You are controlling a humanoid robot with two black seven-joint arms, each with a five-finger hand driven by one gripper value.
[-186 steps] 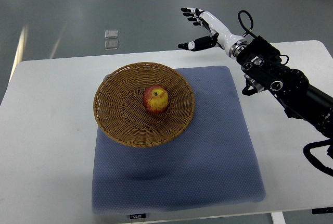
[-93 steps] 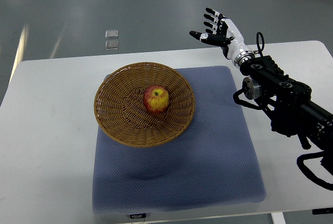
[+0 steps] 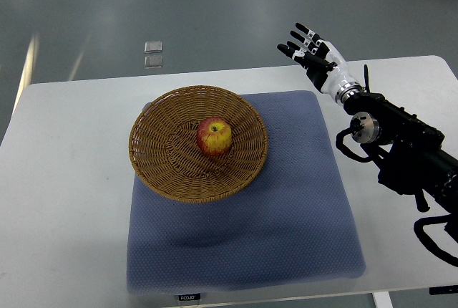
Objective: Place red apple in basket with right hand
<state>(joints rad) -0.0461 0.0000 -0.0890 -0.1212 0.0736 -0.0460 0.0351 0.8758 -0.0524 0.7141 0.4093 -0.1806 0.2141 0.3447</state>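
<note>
One hand is in view, the right hand [image 3: 313, 49], its black arm [image 3: 401, 154] entering from the picture's right edge and angling up toward the far side of the table [image 3: 64, 179]. We note the fingers [image 3: 300, 38] spread apart and nearly straight, dark tips pointing up and to the left, palm empty. They grip nothing and touch nothing; the hand hangs above the far edge of the table, just beyond the far right corner of the mat [image 3: 286, 229], and well apart from the basket [image 3: 161, 161]. White shells cover the back of the hand, the fingers are mostly black, and a silver ring sits at the wrist where the black arm begins. We cannot tell how high the hand is above the tabletop.

We find the apple [image 3: 214, 136] inside the basket, resting near the middle of the woven floor, slightly toward the right side. Its skin is red, with a yellow patch on the side facing right. The stem dimple faces upward. It lies alone in the basket, clear of the rim.

The basket is round, shallow and brown wicker, sitting on the far left part of the blue-grey mat, with its left rim reaching past the mat's edge over the white table. The mat lies flat and covers the table's centre; a small label shows at its near edge.
</note>
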